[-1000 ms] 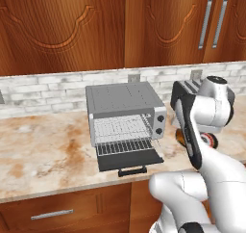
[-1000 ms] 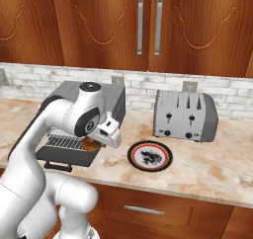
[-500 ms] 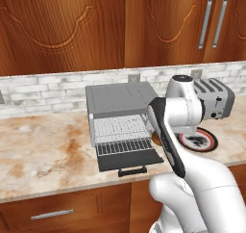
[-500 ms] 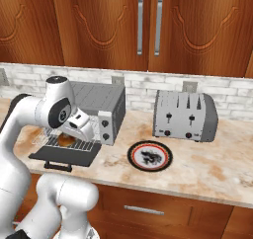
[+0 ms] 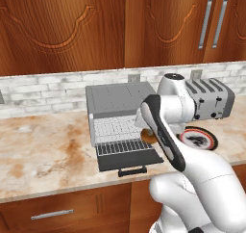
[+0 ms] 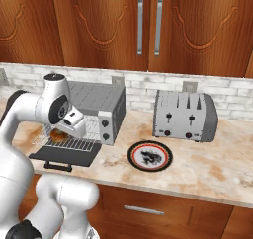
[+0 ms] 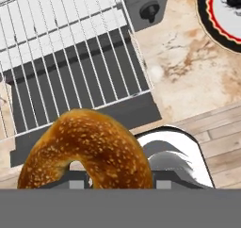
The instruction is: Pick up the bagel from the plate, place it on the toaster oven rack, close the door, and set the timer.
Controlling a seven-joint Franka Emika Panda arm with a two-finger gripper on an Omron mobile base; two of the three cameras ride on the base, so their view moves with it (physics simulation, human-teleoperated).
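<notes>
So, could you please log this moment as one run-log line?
phase: carry | gripper: shut on bagel | position: above pulled-out toaster oven rack | door: open | plate: empty

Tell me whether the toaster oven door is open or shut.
Open. The door lies folded down flat in front of the cavity, its handle at the front, and the toaster oven rack is pulled out over it.

The arm is built of glossy white, rounded shells, thick and tube-like, widening into a bulbous white base segment at the near edge. Dark grey to black bands mark the joints, and one long black strip runs along the side of a link. A flat grey disc caps the topmost joint. The hand is a small white block with a dark round spot on its face.
</notes>
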